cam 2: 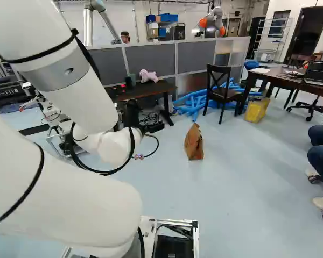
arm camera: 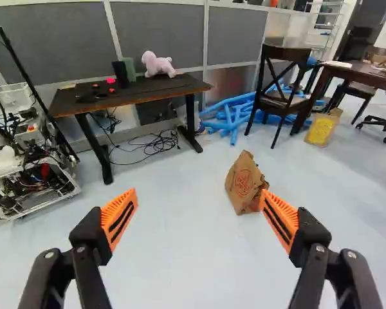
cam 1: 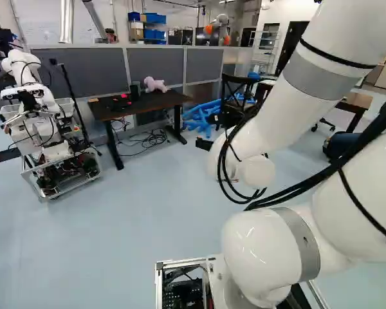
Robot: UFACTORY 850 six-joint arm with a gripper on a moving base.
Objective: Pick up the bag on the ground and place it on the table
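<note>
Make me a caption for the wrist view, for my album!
Open end effector facing a brown paper bag on the floor, a pink toy animal on the table beyond.

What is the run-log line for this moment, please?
gripper: open, empty; brown paper bag: on floor, ahead of gripper; pink toy animal: on dark desk; grasp: not yet made

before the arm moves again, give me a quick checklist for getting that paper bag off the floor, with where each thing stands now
1. Gripper open: ok, its fingers stand wide apart.
2. Bag in view: ok, in the wrist and right base views.
3. Bag upright on the floor: ok.
4. Bag centred between the fingers: not ok, it stands ahead, partly behind one fingertip.
5. Target table settled: cannot tell, one table bears a plush toy, another a laptop.
</note>
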